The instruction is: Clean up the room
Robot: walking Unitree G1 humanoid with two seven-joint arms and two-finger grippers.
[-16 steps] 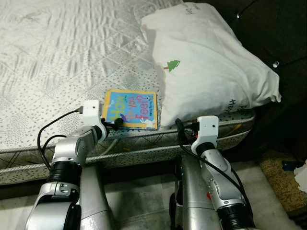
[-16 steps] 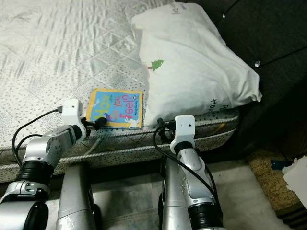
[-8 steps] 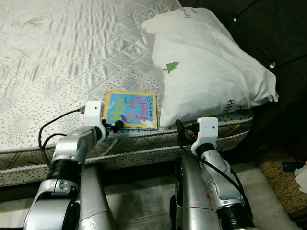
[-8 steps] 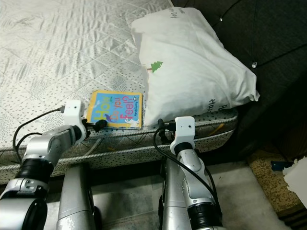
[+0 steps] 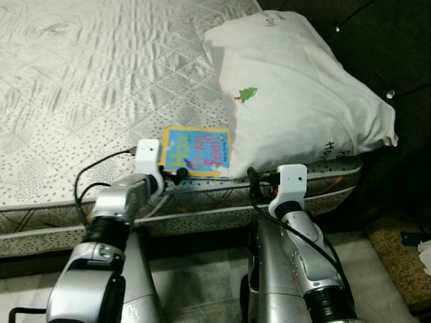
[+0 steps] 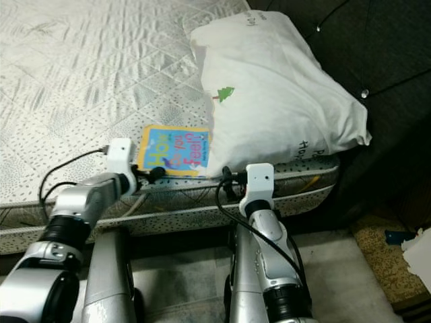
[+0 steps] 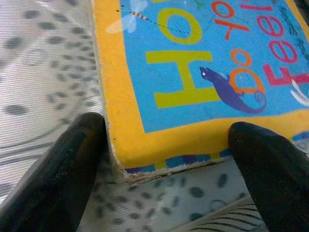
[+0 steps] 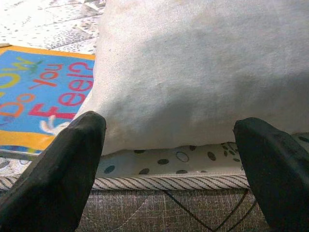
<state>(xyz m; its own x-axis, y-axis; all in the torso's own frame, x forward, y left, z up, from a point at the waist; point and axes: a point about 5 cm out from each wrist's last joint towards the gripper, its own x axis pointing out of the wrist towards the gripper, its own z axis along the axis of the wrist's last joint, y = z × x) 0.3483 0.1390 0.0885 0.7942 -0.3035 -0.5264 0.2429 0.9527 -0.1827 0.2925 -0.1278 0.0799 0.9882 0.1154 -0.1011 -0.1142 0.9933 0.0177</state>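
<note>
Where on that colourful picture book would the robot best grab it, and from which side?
Probably the book's near corner at the mattress edge, from the robot's side. It lies flat and thick, its right side against the pillow. The open left gripper already straddles that corner.

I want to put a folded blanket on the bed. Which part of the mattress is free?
The mattress is bare left of the book and pillow, up to its far edge. It is crowded at the near right corner, where the book lies against the pillow with the left gripper at it.
</note>
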